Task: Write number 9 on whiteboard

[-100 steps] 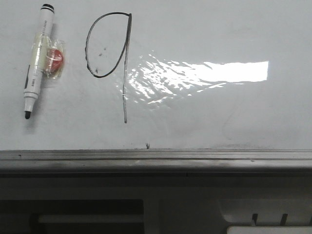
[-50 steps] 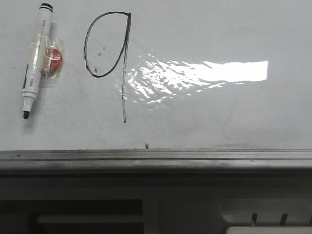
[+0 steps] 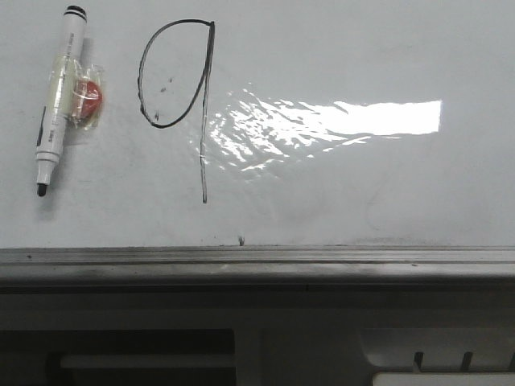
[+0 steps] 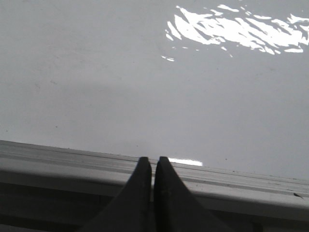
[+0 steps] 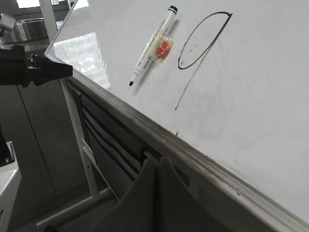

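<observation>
Number 9 sits drawn upper left on the whiteboard, marker lying just beside it; left gripper and right gripper both clenched, jaws empty.

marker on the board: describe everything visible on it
The marker is a white-barrelled pen with a black end cap, black print near its lower end and a bare dark tip, uncapped. Clear tape around its middle binds a small red piece to its side. It sits flat on the whiteboard, nearly vertical, tip down, left of the number 9. No gripper touches it.
</observation>
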You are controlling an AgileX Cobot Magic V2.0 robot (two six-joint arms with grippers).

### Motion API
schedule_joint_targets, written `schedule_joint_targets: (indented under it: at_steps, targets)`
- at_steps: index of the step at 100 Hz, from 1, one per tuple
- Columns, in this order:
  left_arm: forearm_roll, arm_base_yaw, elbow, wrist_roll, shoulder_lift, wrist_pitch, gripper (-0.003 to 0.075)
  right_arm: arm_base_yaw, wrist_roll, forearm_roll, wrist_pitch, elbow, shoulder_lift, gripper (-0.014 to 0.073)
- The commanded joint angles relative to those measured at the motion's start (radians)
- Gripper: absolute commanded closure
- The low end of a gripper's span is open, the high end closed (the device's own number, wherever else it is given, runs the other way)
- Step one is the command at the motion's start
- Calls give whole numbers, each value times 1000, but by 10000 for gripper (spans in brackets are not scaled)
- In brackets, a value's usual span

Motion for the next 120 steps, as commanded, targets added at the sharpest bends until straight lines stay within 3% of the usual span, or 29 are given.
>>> schedule_joint_targets:
  at_steps: [1, 11, 21, 46, 60, 73, 81, 94, 112, 120]
  targets:
    - [-17, 2, 42, -10, -28, -33, 740, -1, -13, -8, -159, 30, 5, 663]
    - [-17, 2, 42, -10, -28, -33, 740, -25, -13, -19, -197, 35, 5, 663]
    - [-17, 2, 42, -10, -28, -33, 740, -123, -13, -64, -240, 35, 7, 663]
    - [-17, 2, 42, -10, -28, -33, 740, -536, 51, -116, -333, 35, -31, 663]
    - [-17, 2, 42, -10, -28, -33, 740, -750, 99, -190, -214, 35, -122, 663]
    - [-17, 2, 42, -10, -28, -33, 740, -894, 195, -196, 29, 35, -232, 663]
    - [-17, 2, 42, -10, -28, -33, 740, -948, 217, -196, 178, 35, -295, 663]
    - [-17, 2, 42, -10, -28, -33, 740, -972, 214, -196, 299, 35, -289, 663]
    - [-17, 2, 42, -10, -28, -33, 740, -972, 212, -198, 448, 35, -289, 663]
    - [-17, 2, 42, -10, -28, -33, 740, -972, 207, -198, 446, 35, -289, 663]
